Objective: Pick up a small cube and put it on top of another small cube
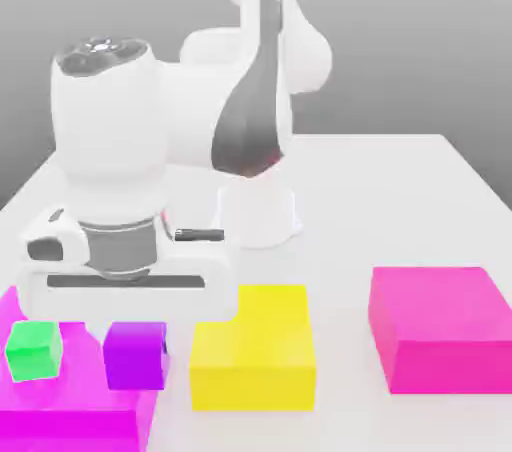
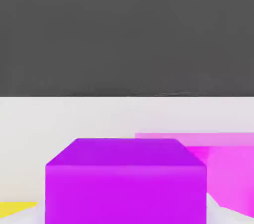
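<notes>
- The small purple cube (image 1: pixel 135 358) was under the hand in the exterior view, in front of the right-hand edge of the flat magenta block (image 1: pixel 75 430); whether it touched that block could not be told.
- The gripper (image 2: pixel 126 208) was closed on the small purple cube, with white fingertips (image 2: pixel 229 214) close against two opposite sides in the hand view.
- The small green cube (image 1: pixel 33 352) sat toward the exterior view's left, apart from the purple one and seemingly on the magenta block; it looked the likely base for the stack.
- The purple cube's crisp edges and flat faces suggested a stiff, light body that would neither sag nor dent, so crushing seemed a small worry.
- Its smooth sides might have let it slip or pivot under a weak or uneven pinch; a steady squeeze across two opposite side faces, near mid-height, seemed best.
- That hold would leave the underside free to meet the green cube's top, which offered little room for error.
- The next move called for clearance above the green cube, then a level, slow lowering; a sideways brush could have knocked it away.
- The yellow block (image 1: pixel 253 370) stood toward the exterior view's right of the purple cube, away from the likely route.
</notes>
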